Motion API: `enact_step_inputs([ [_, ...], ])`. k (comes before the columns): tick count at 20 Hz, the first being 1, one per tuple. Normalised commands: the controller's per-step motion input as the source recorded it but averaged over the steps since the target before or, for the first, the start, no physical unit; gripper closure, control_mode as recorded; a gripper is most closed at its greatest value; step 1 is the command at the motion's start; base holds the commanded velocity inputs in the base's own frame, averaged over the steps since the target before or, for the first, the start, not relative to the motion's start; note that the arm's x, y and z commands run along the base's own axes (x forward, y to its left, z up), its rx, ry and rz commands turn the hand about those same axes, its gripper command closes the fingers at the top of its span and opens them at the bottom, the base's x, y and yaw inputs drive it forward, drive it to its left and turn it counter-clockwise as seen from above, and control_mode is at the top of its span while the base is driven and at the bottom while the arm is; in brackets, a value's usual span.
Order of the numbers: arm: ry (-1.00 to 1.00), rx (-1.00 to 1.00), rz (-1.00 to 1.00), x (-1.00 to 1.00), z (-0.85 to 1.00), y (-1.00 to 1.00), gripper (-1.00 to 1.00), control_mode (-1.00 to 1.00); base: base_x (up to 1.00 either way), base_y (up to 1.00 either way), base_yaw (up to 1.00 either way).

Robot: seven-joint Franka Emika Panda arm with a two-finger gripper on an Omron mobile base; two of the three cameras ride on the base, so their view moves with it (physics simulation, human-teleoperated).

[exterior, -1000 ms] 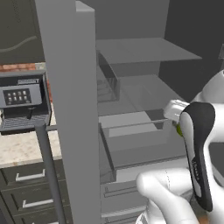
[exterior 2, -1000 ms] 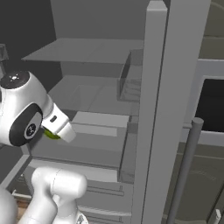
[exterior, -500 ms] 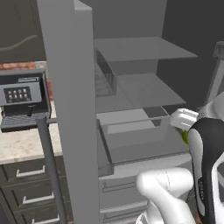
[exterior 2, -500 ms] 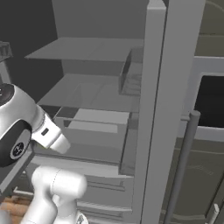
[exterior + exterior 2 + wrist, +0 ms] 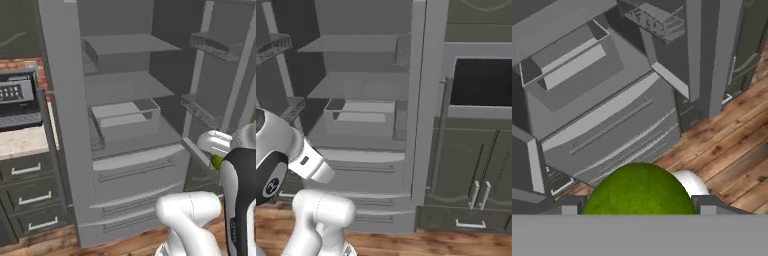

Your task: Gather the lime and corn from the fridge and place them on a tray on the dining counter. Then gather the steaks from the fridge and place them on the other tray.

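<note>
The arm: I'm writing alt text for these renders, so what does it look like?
The arm is smooth glossy white, built of rounded tubular links with a bulbous elbow. One black link has a white edge stripe. A dark joint cap carries a small round white logo. The gripper has small dark grey fingertips.

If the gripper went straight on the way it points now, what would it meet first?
The gripper, shut on the lime, points down at the fridge front. It would probably meet the fridge's bottom drawers first, though depth is hard to judge.
</note>
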Motion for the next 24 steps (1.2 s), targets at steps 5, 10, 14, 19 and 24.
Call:
enact_step_inputs([
  [5, 0.00, 0.00, 0.00, 0.00, 0.00, 0.00, 1.00, 1.00, -0.52, -0.01, -0.51],
  [10, 0.00, 0.00, 0.00, 0.00, 0.00, 0.00, 1.00, 1.00, -0.53, -0.22, -0.52],
  [14, 0.00, 0.00, 0.00, 0.00, 0.00, 0.00, 1.00, 1.00, -0.23, -0.46, -0.53],
  [19, 0.00, 0.00, 0.00, 0.00, 0.00, 0.00, 1.00, 1.00, 0.05, -0.66, -0.56],
  [24, 0.00, 0.00, 0.00, 0.00, 0.00, 0.00, 1.00, 1.00, 0.31, -0.53, -0.58],
])
